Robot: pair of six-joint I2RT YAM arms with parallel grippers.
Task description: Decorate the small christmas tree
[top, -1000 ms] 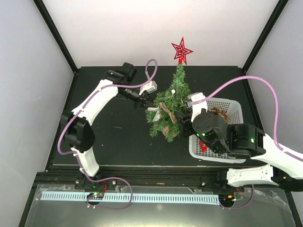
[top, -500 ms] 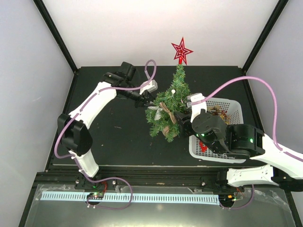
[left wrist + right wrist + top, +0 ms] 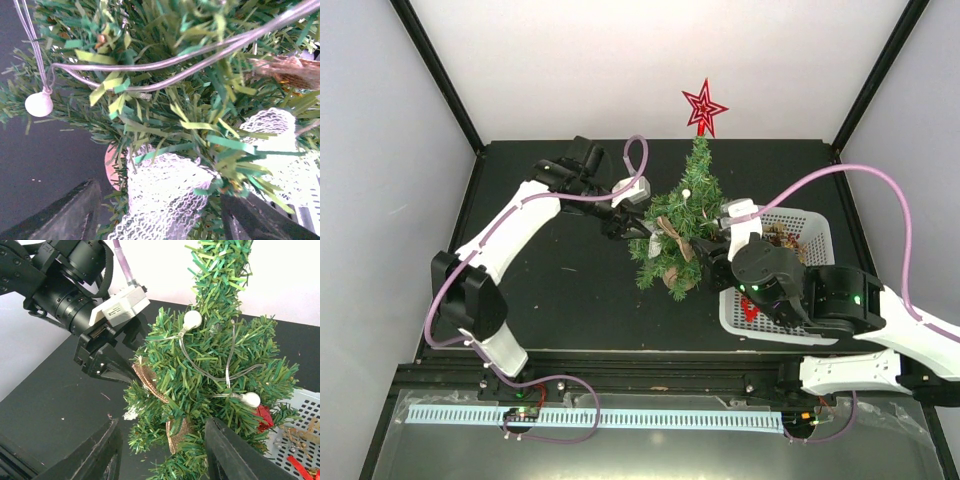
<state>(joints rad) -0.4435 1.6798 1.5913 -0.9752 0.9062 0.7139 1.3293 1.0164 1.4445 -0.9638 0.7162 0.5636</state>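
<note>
The small christmas tree (image 3: 682, 215) stands mid-table with a red star (image 3: 703, 107) on top, a light string with white bulbs (image 3: 192, 318), a burlap ribbon (image 3: 150, 382) and a red ornament (image 3: 263, 417). My left gripper (image 3: 628, 224) is at the tree's left side. It is open (image 3: 159, 194), and a white mesh ribbon (image 3: 165, 190) lies on the branches between its spread fingers, touching neither. My right gripper (image 3: 706, 252) reaches in from the right. It is open (image 3: 160, 440), its fingers on either side of the lower branches, with a gap at the left finger (image 3: 100, 452).
A white basket (image 3: 798, 214) with more decorations stands right of the tree, under my right arm. Its perforated wall (image 3: 302, 407) shows in the right wrist view. Black frame posts and pale walls ring the black table (image 3: 560, 290).
My left gripper's jaws have spread apart and let go of the white mesh ribbon, which stays on the tree. The left arm has shifted slightly. The right arm has barely moved.
</note>
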